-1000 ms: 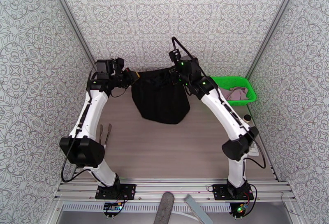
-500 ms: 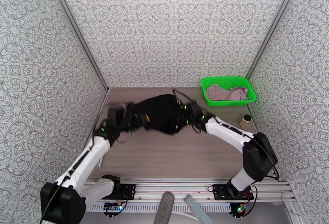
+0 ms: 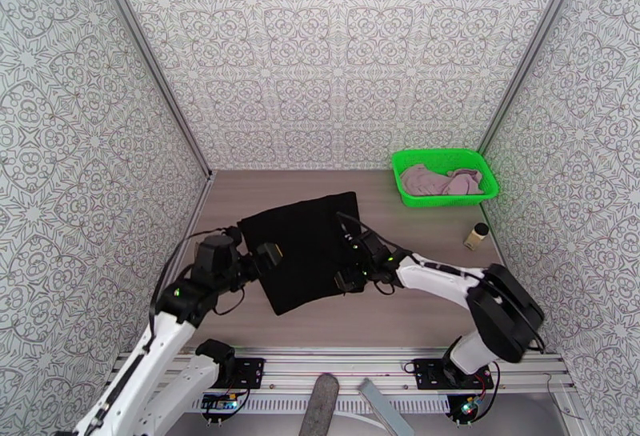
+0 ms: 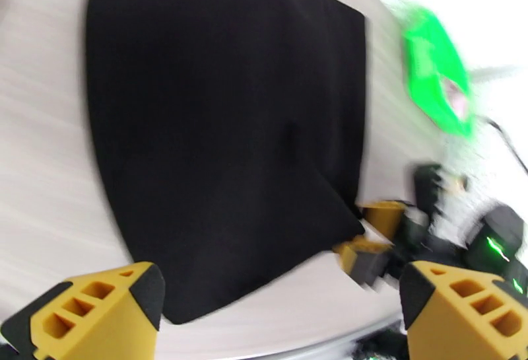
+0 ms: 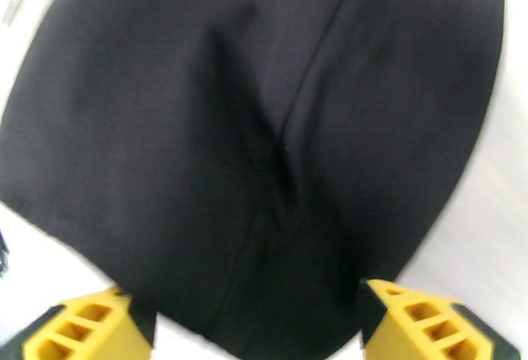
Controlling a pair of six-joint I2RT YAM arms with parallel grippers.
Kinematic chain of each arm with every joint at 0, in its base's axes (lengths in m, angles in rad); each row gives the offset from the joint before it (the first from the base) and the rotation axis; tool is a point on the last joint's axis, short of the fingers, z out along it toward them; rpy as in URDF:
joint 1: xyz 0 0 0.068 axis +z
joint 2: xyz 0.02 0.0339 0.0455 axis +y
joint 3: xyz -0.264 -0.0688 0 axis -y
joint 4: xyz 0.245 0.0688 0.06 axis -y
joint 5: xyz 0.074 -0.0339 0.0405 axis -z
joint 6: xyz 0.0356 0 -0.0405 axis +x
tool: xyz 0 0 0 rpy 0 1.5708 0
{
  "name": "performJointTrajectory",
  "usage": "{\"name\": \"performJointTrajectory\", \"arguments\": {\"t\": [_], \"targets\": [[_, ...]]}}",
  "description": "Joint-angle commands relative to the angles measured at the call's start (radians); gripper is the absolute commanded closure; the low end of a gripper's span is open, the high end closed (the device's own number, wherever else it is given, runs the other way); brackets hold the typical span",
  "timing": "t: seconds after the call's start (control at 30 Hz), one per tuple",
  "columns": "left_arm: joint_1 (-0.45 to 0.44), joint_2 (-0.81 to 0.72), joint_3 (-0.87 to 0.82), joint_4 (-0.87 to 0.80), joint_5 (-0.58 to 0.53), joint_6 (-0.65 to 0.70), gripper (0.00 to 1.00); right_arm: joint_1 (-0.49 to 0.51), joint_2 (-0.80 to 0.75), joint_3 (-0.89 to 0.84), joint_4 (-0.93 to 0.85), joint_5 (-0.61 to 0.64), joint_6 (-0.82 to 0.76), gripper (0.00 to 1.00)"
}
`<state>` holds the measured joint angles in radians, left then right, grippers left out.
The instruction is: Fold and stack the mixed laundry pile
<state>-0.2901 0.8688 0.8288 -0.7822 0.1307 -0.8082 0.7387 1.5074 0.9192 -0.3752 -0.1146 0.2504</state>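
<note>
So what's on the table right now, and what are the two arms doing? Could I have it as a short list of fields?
black garment: spread flat on the table, between the two arms
pink garment: crumpled inside the green basket, far right
left end effector: open, at the black garment's left edge
right end effector: open, at its near right corner
small bottle: upright near the right wall

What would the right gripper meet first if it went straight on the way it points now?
The black garment. The right gripper points at it with jaws open, and the cloth already reaches between them in the wrist view. How high the gripper sits above the cloth is unclear.
</note>
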Motion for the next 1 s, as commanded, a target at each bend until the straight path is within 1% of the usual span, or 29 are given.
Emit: {"name": "performJointTrajectory", "arguments": {"t": [0.0,0.1,0.2,0.27,0.33,0.4,0.47,0.53,0.6,0.7,0.73,0.77,0.83,0.9,0.97], "targets": [[0.005,0.138,0.028,-0.119,-0.085,0.055,0.01,-0.002,-0.069,0.095,-0.132,0.053,0.000,0.08],[-0.004,0.220,0.020,-0.050,-0.074,0.051,0.03,-0.005,-0.077,0.156,-0.194,0.073,0.014,0.06],[-0.004,0.275,0.016,0.007,-0.075,0.047,0.07,-0.023,-0.041,0.226,-0.229,0.089,0.039,0.05],[-0.002,0.307,0.024,0.020,-0.081,0.050,0.13,-0.041,0.003,0.274,-0.235,0.083,0.067,0.05],[0.002,0.340,0.029,0.019,-0.086,0.053,0.24,-0.057,0.061,0.323,-0.234,0.081,0.101,0.06],[0.005,0.359,0.022,0.016,-0.093,0.055,0.32,-0.062,0.117,0.356,-0.229,0.081,0.142,0.09],[0.009,0.365,0.003,0.010,-0.112,0.050,0.38,-0.062,0.161,0.360,-0.202,0.064,0.179,0.11],[0.023,0.354,-0.027,0.006,-0.134,0.039,0.47,-0.062,0.196,0.337,-0.161,0.026,0.225,0.14],[0.047,0.330,-0.061,0.012,-0.139,0.030,0.51,-0.057,0.221,0.295,-0.113,-0.021,0.265,0.20],[0.094,0.289,-0.098,0.024,-0.121,0.025,0.50,-0.029,0.232,0.235,-0.070,-0.045,0.304,0.24],[0.107,0.280,-0.102,0.024,-0.115,0.029,0.48,-0.017,0.232,0.217,-0.064,-0.047,0.318,0.25],[0.117,0.276,-0.103,0.022,-0.111,0.033,0.44,-0.006,0.232,0.202,-0.054,-0.049,0.325,0.26],[0.128,0.277,-0.099,0.020,-0.108,0.043,0.31,0.018,0.232,0.166,-0.024,-0.059,0.355,0.29],[0.131,0.283,-0.097,0.023,-0.104,0.046,0.25,0.042,0.239,0.146,0.011,-0.079,0.378,0.33],[0.133,0.290,-0.102,0.035,-0.089,0.043,0.24,0.067,0.254,0.141,0.041,-0.097,0.397,0.39]]}}
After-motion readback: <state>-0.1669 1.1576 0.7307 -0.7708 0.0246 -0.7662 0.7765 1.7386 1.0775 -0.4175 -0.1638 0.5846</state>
